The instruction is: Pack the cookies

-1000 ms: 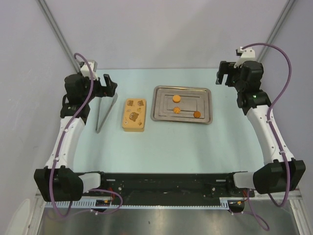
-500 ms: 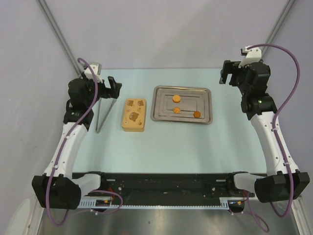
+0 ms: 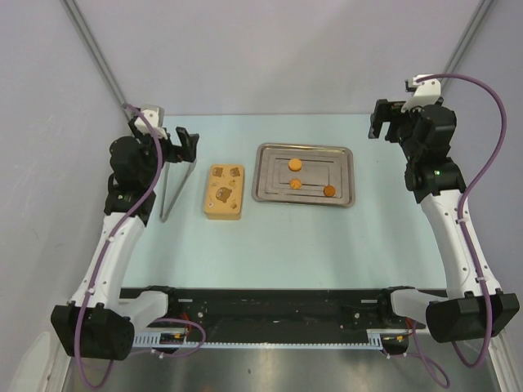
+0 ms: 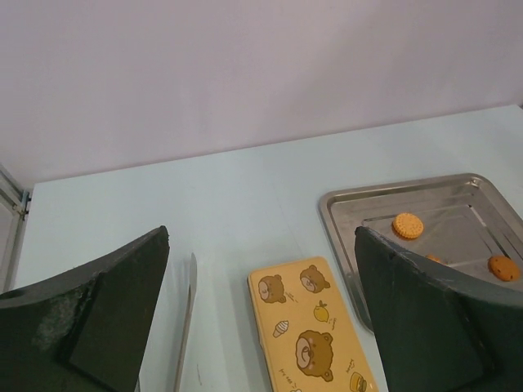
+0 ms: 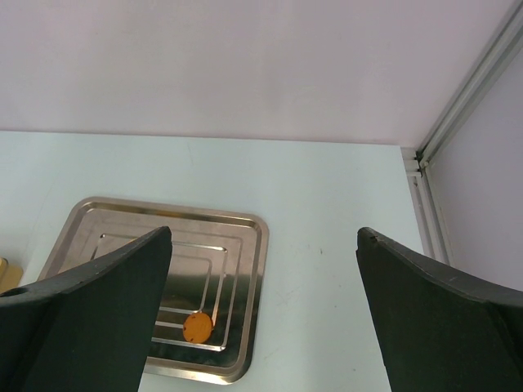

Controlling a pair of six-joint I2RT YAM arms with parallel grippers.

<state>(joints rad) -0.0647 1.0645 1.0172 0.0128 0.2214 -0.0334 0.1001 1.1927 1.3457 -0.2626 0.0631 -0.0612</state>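
Lying on the steel tray [image 3: 343, 167] — three orange cookies [image 3: 296, 184].

Desk [image 3: 327, 237]: pale blue-green, flat, carrying three things.
Tongs [image 3: 173, 194]: metal, lying just below the left gripper [image 3: 187, 144], joined end toward the near edge.
Tin [image 3: 225, 193]: yellow, bear pictures on its lid, just right of the left gripper, beside the tongs.
Tray [image 3: 268, 175]: steel, between the two grippers, left of the right gripper [image 3: 382, 120], near the tin without touching it.
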